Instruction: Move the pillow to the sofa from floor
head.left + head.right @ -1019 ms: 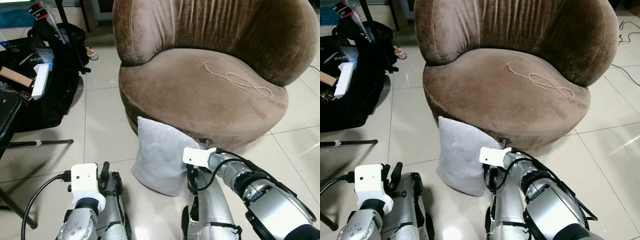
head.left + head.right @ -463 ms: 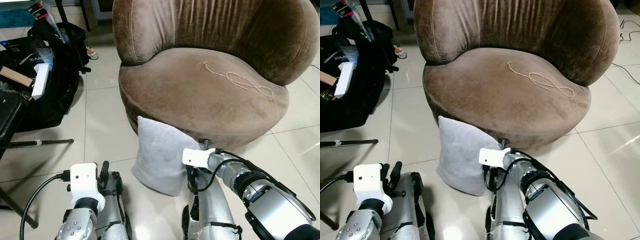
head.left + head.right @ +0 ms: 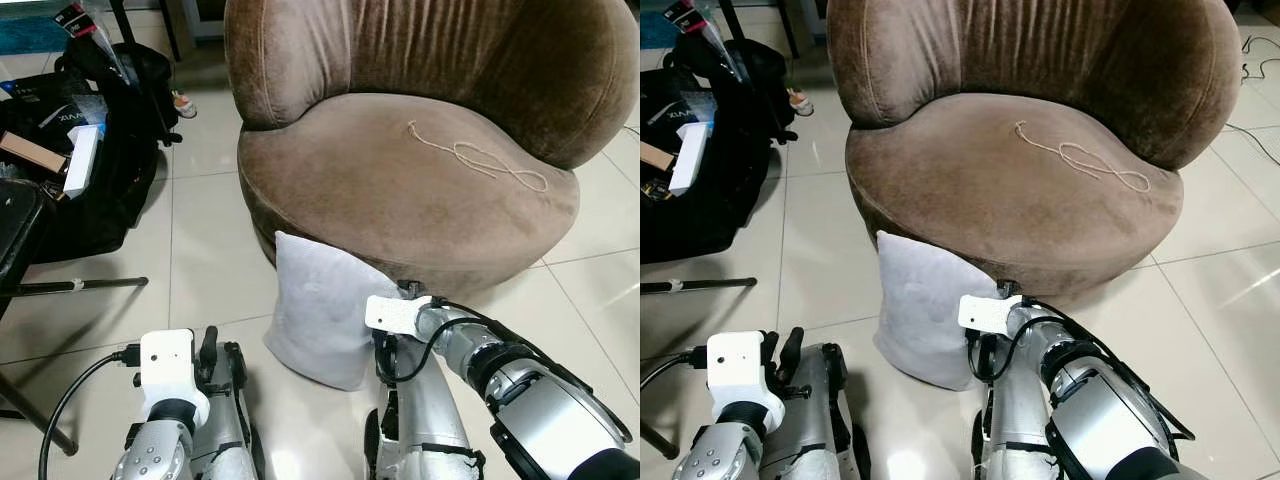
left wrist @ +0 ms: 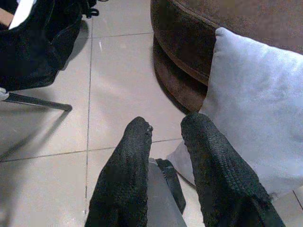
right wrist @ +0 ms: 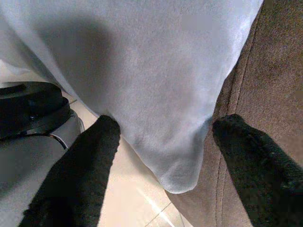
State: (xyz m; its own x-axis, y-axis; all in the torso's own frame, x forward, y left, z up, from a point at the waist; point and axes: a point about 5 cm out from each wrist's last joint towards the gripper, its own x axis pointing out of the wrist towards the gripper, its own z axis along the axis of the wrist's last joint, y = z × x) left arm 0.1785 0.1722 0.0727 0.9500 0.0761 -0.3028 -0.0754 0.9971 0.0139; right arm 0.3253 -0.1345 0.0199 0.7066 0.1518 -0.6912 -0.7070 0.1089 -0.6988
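A light grey pillow [image 3: 315,310] stands on its edge on the tiled floor, leaning against the front of the round brown sofa [image 3: 400,190]. My right gripper [image 5: 168,125] is open, low at the pillow's right side. Its fingers [image 5: 85,161] straddle the pillow's lower corner [image 5: 161,94], with the sofa's base beside the other finger. My left gripper [image 4: 168,124] hangs open a little to the left of the pillow [image 4: 255,109], holding nothing and apart from it.
A loop of pale string [image 3: 480,160] lies on the sofa seat. Black bags [image 3: 100,170] with a white box [image 3: 82,160] sit on the floor at the left. A black chair's leg stands on the tiles there. Bare tiles [image 3: 205,260] lie left of the pillow.
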